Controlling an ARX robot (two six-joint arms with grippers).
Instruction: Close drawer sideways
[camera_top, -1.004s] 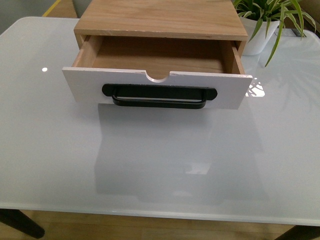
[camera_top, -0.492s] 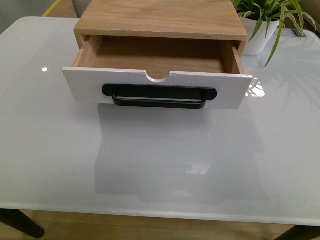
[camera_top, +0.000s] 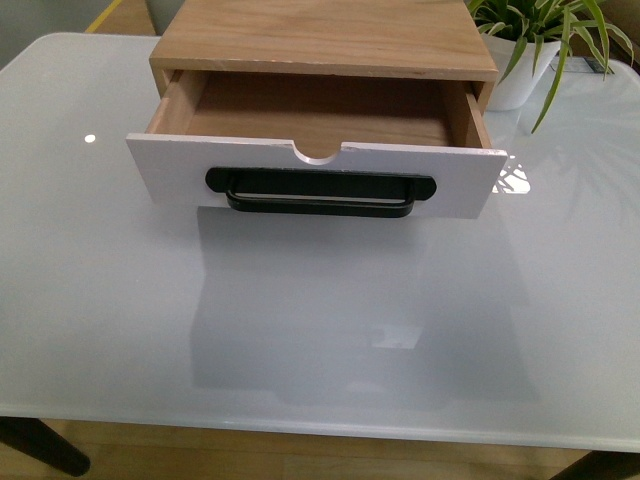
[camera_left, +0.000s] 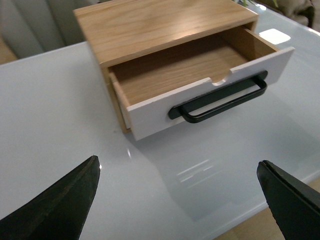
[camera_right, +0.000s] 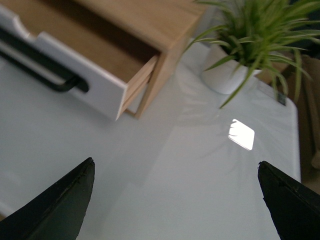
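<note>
The drawer (camera_top: 315, 180) stands pulled well out of its wooden box (camera_top: 320, 35) at the far middle of the surface (camera_top: 320, 330), with its white front facing me and sitting a touch askew. Its black bar handle (camera_top: 320, 192) runs across the front below the half-round notch (camera_top: 318, 152), and the light wood floor inside shows behind it. The surface is a glossy pale sheet with rounded corners; I see the drawer front mirrored in it as a dim block, a small bright dot of light (camera_top: 90, 139) towards the far left, and from the right wrist view a square glare patch (camera_right: 241, 134). Just beside the box, at the far right, a spiky green plant (camera_top: 545, 40) sits in a white pot (camera_top: 515, 75). Below the near edge I make out wooden flooring (camera_top: 300, 455) and a dark leg (camera_top: 40, 445). The left gripper (camera_left: 176, 167) hangs above the surface, short of the drawer, jaws spread wide and holding nothing; the right gripper (camera_right: 175, 167) hangs likewise out past the drawer's right end, jaws wide apart.
</note>
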